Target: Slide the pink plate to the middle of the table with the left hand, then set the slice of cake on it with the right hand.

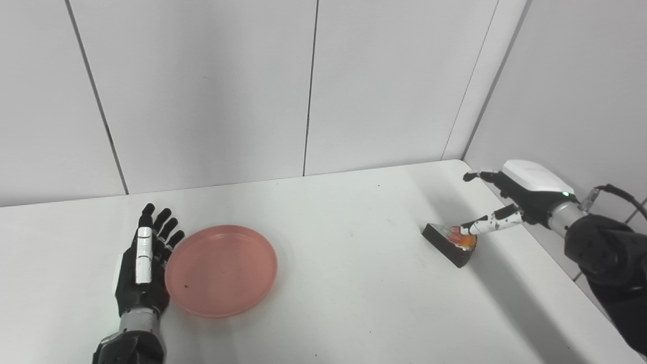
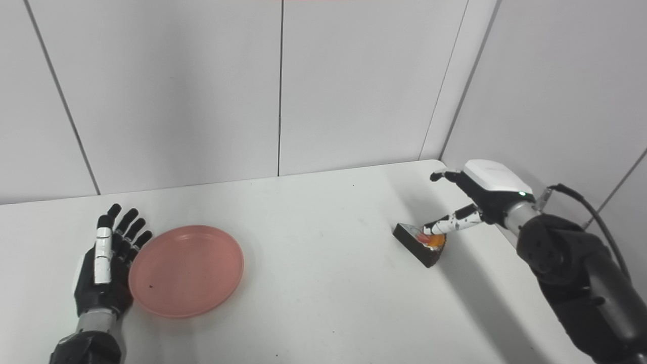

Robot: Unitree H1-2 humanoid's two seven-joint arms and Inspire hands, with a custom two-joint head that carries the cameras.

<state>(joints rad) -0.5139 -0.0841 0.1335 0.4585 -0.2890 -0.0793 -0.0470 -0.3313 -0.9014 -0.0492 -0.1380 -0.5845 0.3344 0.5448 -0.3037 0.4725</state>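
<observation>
One pink plate (image 1: 221, 270), round and shallow with a low rim, lies on the left part of the white counter (image 1: 343, 263); it holds nothing except a tiny dark speck. One slice of cake (image 1: 451, 243), a dark wedge with orange and red topping, sits near the right edge. The left hand (image 1: 144, 263) is released, fingers spread, flat beside the plate's left rim. The right hand (image 1: 505, 202) is unclenched, one fingertip above the cake's top.
</observation>
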